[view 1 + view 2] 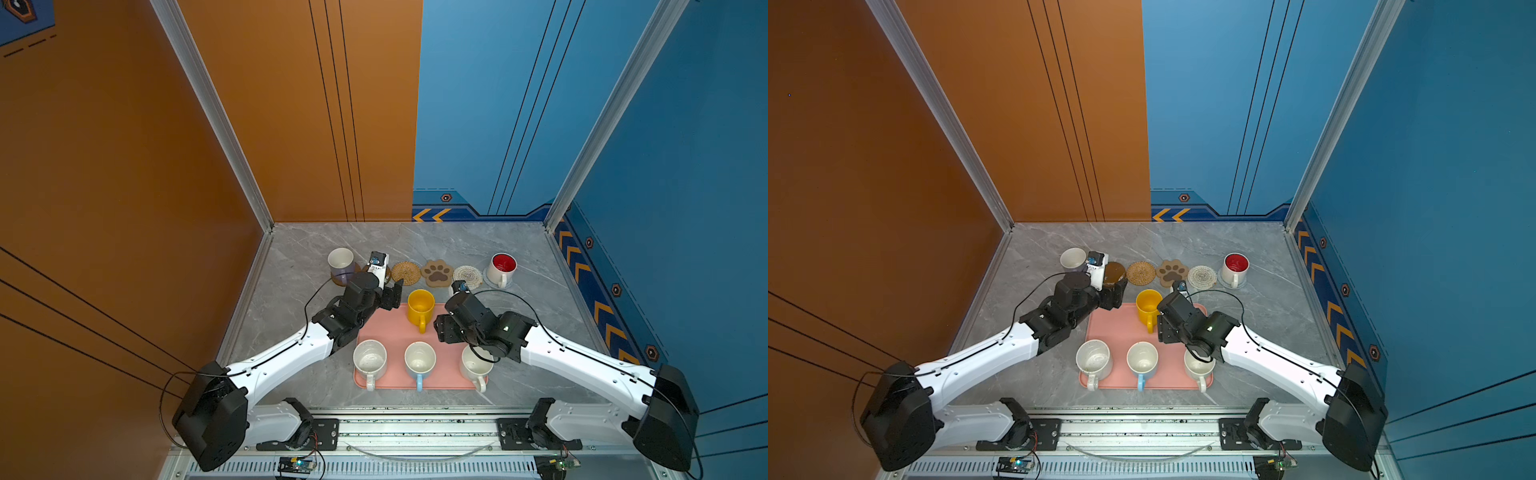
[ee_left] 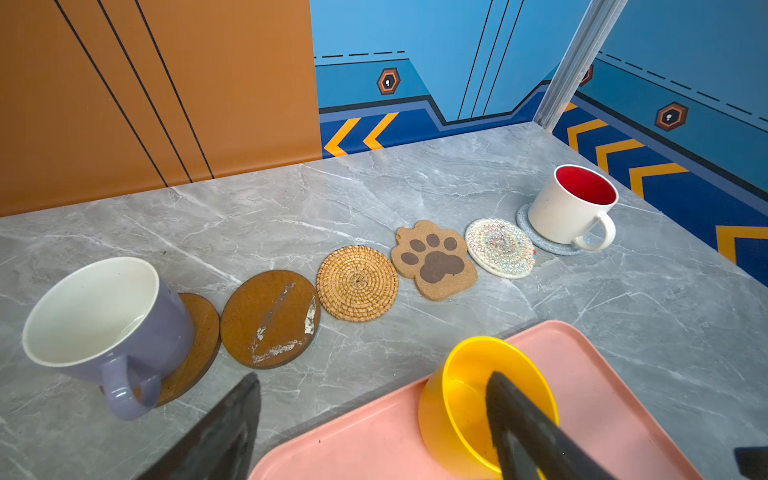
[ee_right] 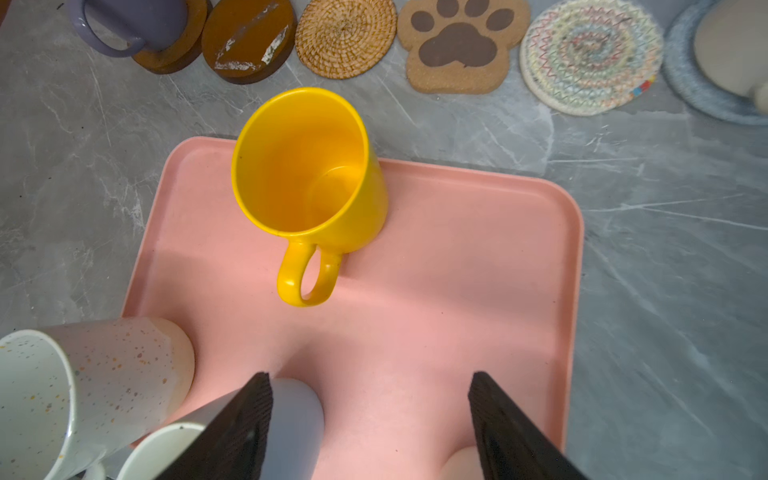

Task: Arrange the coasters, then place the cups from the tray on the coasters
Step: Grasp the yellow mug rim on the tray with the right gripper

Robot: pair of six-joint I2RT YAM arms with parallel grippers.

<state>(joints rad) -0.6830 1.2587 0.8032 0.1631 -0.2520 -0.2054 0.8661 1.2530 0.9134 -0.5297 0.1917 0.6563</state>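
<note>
Left gripper (image 2: 374, 377): your jaws are spread and pinch nothing. It sits at 9 o'clock of the yellow mug (image 1: 420, 307). In the left wrist view one finger crosses the mug's mouth, and you cannot tell whether it touches the rim.
Right gripper (image 3: 369, 376): your jaws are spread and empty over bare tray, at 3 o'clock of the yellow mug's handle.
Tray (image 1: 390, 332): pink, lying flat on the worktop (image 1: 299, 257) between your two arms.
Yellow mug: upright at the tray's 12 o'clock edge, with its handle toward 6 o'clock.
Near row on the tray: speckled white mug (image 1: 370, 360) at 7 o'clock, light blue mug (image 1: 419, 359) at 6 o'clock, and plain white mug (image 1: 473, 368) at 5 o'clock, partly under your right arm.
Coaster row: just past the tray at 12 o'clock. From 9 to 3 o'clock it runs first brown disc (image 2: 203, 328), scuffed brown disc (image 2: 270, 320), rattan round (image 2: 357, 282), paw coaster (image 2: 434, 259), white woven round (image 2: 500, 247), pale-blue round (image 2: 536, 239).
Lilac mug (image 2: 108, 316): upright on the first brown disc.
Red-inside mug (image 2: 571, 208): upright on the pale-blue round.
</note>
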